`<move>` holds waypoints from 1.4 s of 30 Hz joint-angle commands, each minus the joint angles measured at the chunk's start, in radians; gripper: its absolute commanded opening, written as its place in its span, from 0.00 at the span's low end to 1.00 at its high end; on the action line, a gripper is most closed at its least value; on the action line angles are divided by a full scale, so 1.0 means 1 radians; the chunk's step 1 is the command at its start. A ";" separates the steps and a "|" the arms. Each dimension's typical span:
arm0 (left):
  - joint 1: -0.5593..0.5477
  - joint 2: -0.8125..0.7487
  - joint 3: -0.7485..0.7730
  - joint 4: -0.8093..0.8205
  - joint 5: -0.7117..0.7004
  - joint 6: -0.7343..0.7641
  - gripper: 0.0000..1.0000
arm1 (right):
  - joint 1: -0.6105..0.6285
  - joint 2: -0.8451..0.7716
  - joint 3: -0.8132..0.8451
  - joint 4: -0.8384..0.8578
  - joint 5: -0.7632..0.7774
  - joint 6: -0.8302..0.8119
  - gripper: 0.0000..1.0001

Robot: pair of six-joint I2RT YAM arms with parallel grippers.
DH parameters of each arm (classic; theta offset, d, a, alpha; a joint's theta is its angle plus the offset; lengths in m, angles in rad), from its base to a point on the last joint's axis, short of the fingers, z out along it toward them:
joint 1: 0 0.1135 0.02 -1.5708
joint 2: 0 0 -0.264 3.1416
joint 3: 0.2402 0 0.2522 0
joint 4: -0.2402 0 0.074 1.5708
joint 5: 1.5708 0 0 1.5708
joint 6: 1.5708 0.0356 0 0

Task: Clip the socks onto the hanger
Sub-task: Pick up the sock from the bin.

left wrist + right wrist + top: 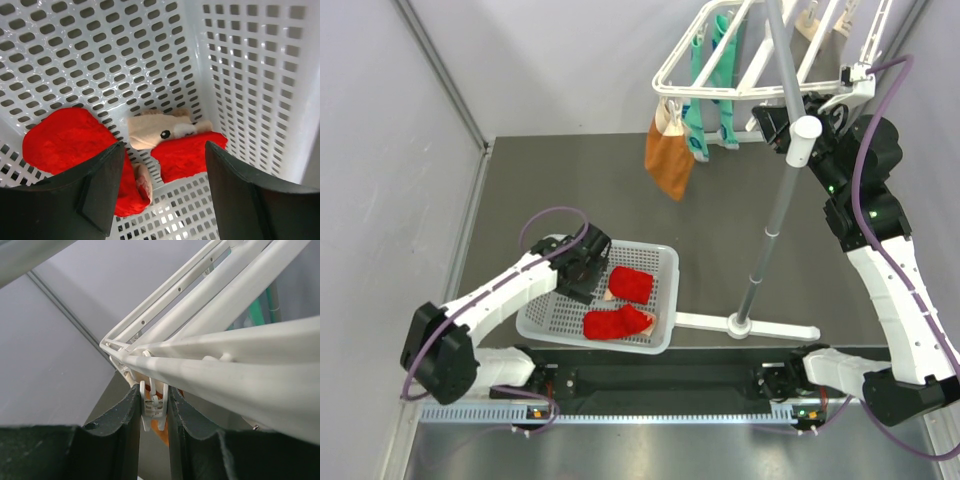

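Two red socks with tan toes (630, 284) lie in the white perforated basket (542, 318). My left gripper (584, 280) hangs open just above them. In the left wrist view its jaws (164, 150) straddle the right red sock (187, 155) and its tan toe (157, 131); the other red sock (62, 140) lies to the left. The mint-green socks (705, 60) hang from the white hanger frame (740, 92). My right gripper (765, 120) is raised under the frame, shut on a small white clip (154, 407).
An orange-brown sock (670, 160) hangs at the frame's near left corner, and beige socks (815, 25) at its far right. The hanger's grey pole (772, 215) rises from a white foot (765, 327) right of the basket. Grey walls stand left and behind.
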 commanded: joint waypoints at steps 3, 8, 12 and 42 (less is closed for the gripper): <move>0.004 0.121 0.022 0.037 0.050 -0.015 0.70 | 0.003 0.000 -0.021 -0.101 -0.071 -0.015 0.00; 0.012 0.187 0.024 0.048 0.078 -0.005 0.68 | 0.003 0.002 -0.024 -0.100 -0.066 -0.015 0.00; 0.018 0.208 -0.005 0.106 0.113 -0.008 0.61 | 0.003 0.002 -0.019 -0.097 -0.071 -0.015 0.00; 0.014 0.127 -0.062 0.185 -0.025 0.060 0.00 | 0.003 0.000 -0.028 -0.100 -0.064 -0.018 0.00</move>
